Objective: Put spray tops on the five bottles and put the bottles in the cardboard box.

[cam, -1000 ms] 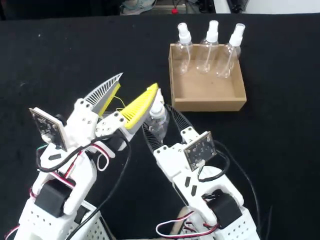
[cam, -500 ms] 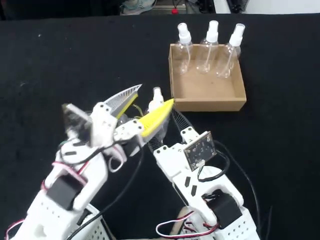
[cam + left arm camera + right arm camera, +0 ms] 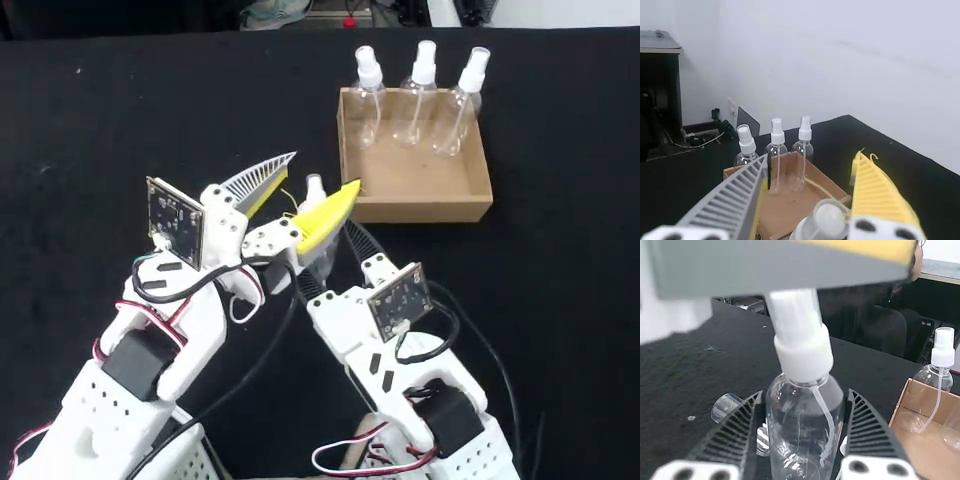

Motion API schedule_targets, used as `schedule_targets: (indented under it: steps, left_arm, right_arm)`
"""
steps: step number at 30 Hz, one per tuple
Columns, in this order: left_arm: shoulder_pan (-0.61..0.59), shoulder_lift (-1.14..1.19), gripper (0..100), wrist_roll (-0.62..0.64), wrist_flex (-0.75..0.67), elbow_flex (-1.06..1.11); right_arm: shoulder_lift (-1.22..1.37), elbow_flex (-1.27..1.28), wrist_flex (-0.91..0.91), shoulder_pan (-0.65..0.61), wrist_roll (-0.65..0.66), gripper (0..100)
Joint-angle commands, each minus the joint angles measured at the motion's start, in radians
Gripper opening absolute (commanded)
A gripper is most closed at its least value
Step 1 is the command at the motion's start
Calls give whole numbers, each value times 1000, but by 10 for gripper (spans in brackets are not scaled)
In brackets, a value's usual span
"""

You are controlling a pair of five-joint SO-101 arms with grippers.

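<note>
Holds the fourth bottle (image 3: pixel 800 440) tight in the right gripper (image 3: pixel 805 394), at the middle of the table (image 3: pixel 100 120), spray top (image 3: pixel 802 347) on. Hangs the left gripper (image 3: pixel 811 165) open around that top. Next needs a lift into the cardboard box (image 3: pixel 415 210)

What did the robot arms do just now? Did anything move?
The left gripper swung across toward the cardboard box and now stands open around the spray top. The right gripper kept holding the bottle in place. The three bottles in the box did not move.
</note>
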Motion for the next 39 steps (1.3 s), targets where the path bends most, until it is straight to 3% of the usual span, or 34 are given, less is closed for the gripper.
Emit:
schedule_targets:
  steps: [1,6,11,13,18,25,32,39]
  left_arm:
    - [10,-25,256,-9,31,-116]
    - [-61,-132,260,-8,313,-255]
    - [-306,-242,259,-3,577,-211]
    - [-407,-295,258,-3,618,-130]
    - [-568,-462,257,-3,617,130]
    - [-573,-626,256,-2,423,463]
    - [-572,-624,256,-2,367,581]
    - [-573,-624,256,-2,365,615]
  right_arm:
    - [-73,-5,-6,-6,8,144]
    - [-79,-15,-6,38,8,144]
    - [-73,-73,-20,207,8,144]
    - [-71,-87,-54,249,8,144]
    - [-31,-147,-109,295,8,144]
    - [357,-397,-164,362,9,144]
    - [809,-409,-509,396,8,144]
    - [1098,-346,-838,399,8,144]
